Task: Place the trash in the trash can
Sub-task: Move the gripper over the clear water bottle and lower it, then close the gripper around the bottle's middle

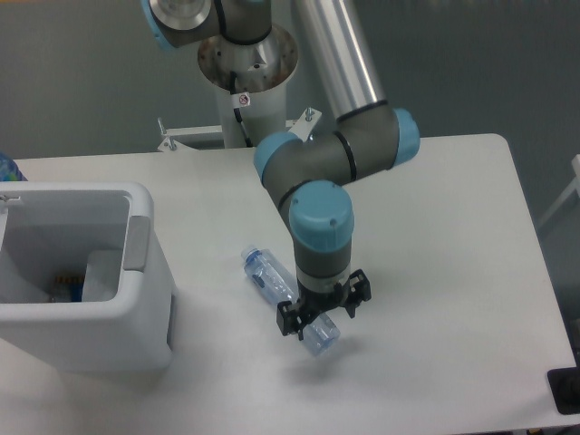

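Your gripper (323, 313) straddles the lower end of the crushed bottle (272, 281), which lies at centre frame on the white table (435, 227); fingers spread, not clenched. At left, the trash can (136, 299) holds indistinct items.

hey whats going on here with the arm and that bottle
The gripper is down over the clear plastic bottle lying on the white table, its open fingers straddling the bottle's near end. The bottle is not lifted yet. The white trash can stands apart at the table's left edge.
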